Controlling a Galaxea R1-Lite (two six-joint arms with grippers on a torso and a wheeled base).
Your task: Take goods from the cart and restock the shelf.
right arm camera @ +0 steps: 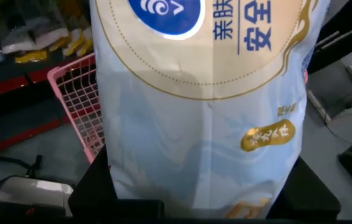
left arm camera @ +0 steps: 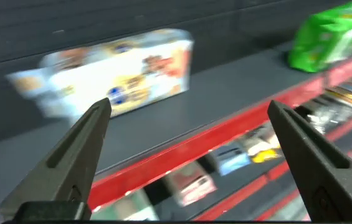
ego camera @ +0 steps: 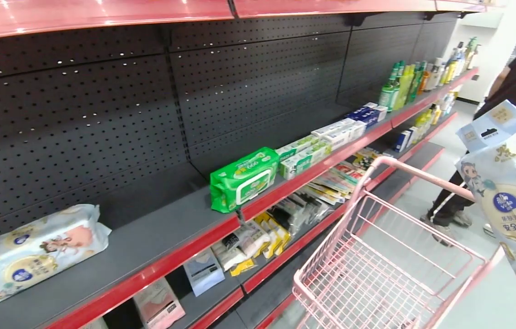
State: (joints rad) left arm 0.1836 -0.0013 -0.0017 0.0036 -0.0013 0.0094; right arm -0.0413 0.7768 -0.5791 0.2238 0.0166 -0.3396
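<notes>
A pale blue tissue pack [ego camera: 513, 205] with a cartoon print hangs upright at the right, above the pink cart's [ego camera: 376, 265] near corner. My right gripper [right arm camera: 204, 190] is shut on the tissue pack [right arm camera: 207, 112], its lower end clamped between the two black fingers. A matching pack [ego camera: 34, 251] lies flat on the grey shelf board [ego camera: 148, 242] at the left. My left gripper [left arm camera: 189, 107] is open with nothing between its fingers. It hovers in front of that shelf, facing the lying pack [left arm camera: 113, 74]. The pink cart basket shows bare wire.
A green wipes pack [ego camera: 244, 178] stands on the same shelf, with toothpaste boxes [ego camera: 313, 151] and bottles [ego camera: 404, 82] further right. Lower shelves [ego camera: 258, 237] hold small packets. A person [ego camera: 513, 91] stands beyond the cart.
</notes>
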